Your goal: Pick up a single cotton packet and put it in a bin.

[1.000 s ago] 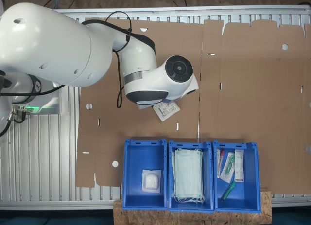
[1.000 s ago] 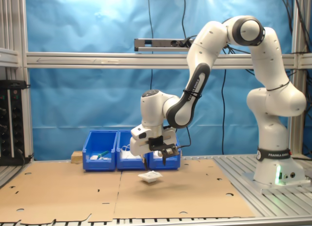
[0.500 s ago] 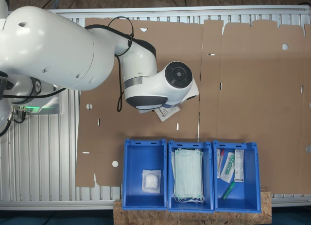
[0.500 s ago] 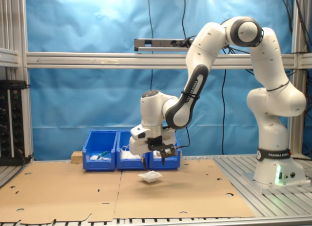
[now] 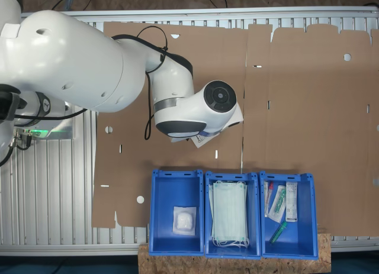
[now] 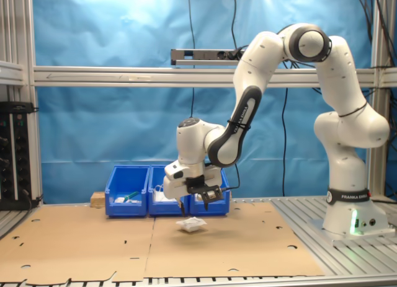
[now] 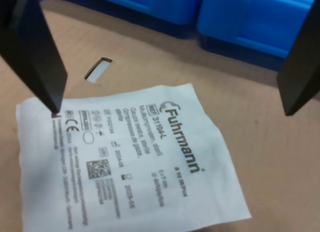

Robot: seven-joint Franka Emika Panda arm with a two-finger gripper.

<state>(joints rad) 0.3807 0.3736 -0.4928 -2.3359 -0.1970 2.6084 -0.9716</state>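
The cotton packet is a flat white square with dark print, lying on the brown cardboard. It also shows in the second exterior view. In the first exterior view only a corner of the packet peeks out from under the white wrist. My gripper hangs just above the packet, open. In the wrist view its two dark fingers stand wide apart on either side of the packet, with the gripper centred over the upper edge and nothing held.
Three blue bins stand in a row just beyond the packet. One bin holds a puffy plain white packet, the middle bin holds face masks, and the third holds several small wrapped items. Cardboard sheets cover the table.
The arm has shifted slightly toward the bins and sunk a little over the packet, covering more of it in the first exterior view. The packet has not moved and the gripper stays open.
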